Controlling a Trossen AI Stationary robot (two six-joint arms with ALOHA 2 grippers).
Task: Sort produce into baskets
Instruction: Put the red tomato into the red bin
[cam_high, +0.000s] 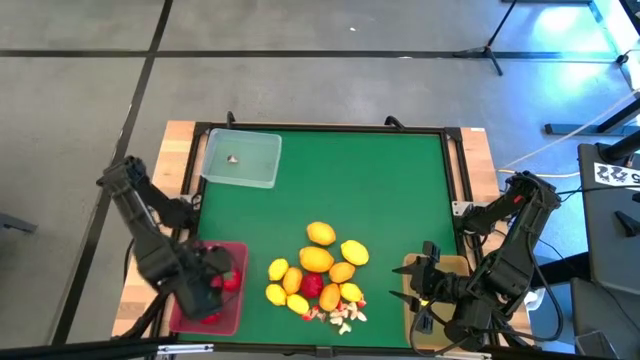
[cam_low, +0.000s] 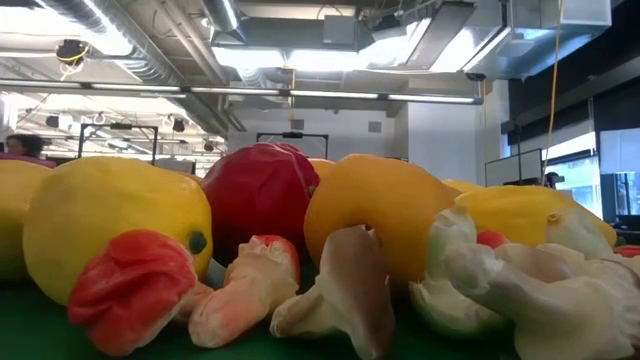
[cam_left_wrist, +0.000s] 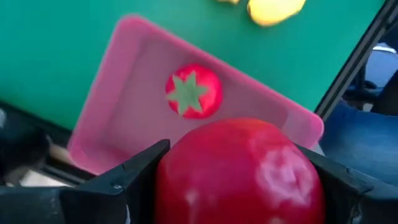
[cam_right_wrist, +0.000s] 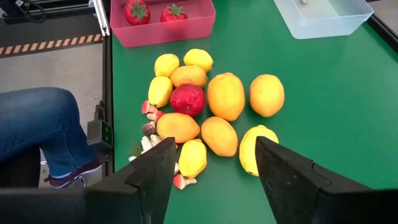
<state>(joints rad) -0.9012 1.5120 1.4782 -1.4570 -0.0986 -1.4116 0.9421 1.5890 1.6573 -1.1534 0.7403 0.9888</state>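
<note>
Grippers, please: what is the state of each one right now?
Left gripper: closed on a red fruit, above the pink basket.
Right gripper: open, holding nothing.

On the green surface (cam_right_wrist: 311, 106) a heap of yellow and orange lemons (cam_right_wrist: 225, 95) lies around one red fruit (cam_right_wrist: 187, 99); small white-and-red bits (cam_right_wrist: 149, 127) sit just beside the heap; beyond it a pink basket (cam_right_wrist: 163, 28) holds two tomatoes (cam_right_wrist: 137, 11); a clear basket (cam_right_wrist: 323, 17) stands well apart; the right gripper (cam_right_wrist: 214, 171) shows its jaws spread, empty; a person's knee in jeans (cam_right_wrist: 37, 118) shows off the surface's edge.
</note>
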